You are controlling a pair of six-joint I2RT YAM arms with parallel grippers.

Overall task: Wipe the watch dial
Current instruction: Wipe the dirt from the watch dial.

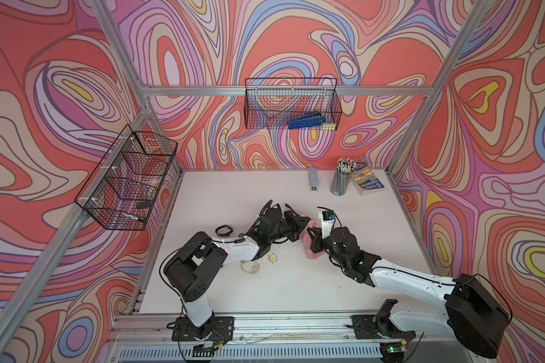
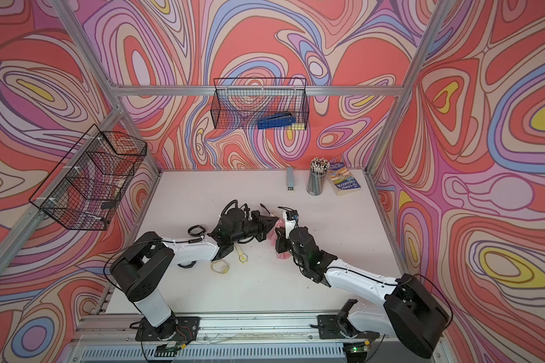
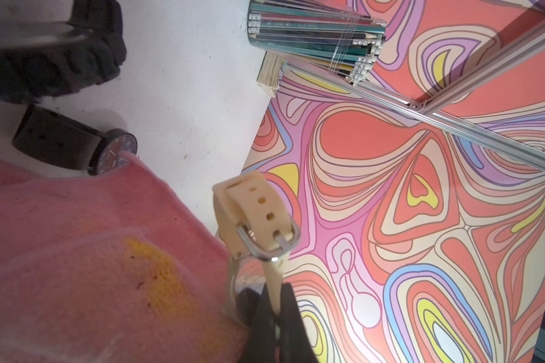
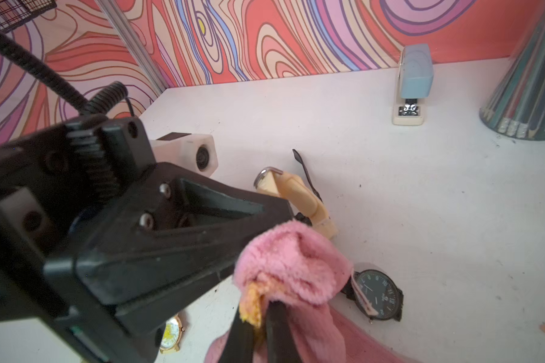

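— Watch (image 3: 258, 204) with the beige strap: where is it?

— Up off the white table (image 4: 422, 204), near its middle, held out between the two arms. The left gripper (image 3: 276, 309) has its jaws pinched tight on the strap just below the metal buckle (image 3: 266, 242). The looped end of the strap stands clear beyond the fingertips.

— And the dial?

— I cannot tell which way it faces. In the left wrist view only a silvery edge of the case shows, right against the pink cloth (image 3: 76, 251). In the right wrist view the bunched cloth sits at the tip of the left gripper, and the beige strap curls out behind it.

— Who has the cloth?

— The right gripper (image 4: 260, 317). Its jaws are all but closed, nipping a fold where a yellow patch shows. The rest of the cloth trails down onto the table.

— From above?

— In both top views the two gripper tips meet over the table's centre, with pink cloth between and below them.

— What else is down there?

— A dark-faced watch (image 4: 379, 290) lies flat on the table, with the cloth's edge over its rim. A yellow-dialled watch (image 4: 170, 333) lies nearer the left arm. A stapler (image 4: 414, 75), a pencil cup (image 1: 342, 179) and a book (image 1: 364, 179) stand along the far edge.
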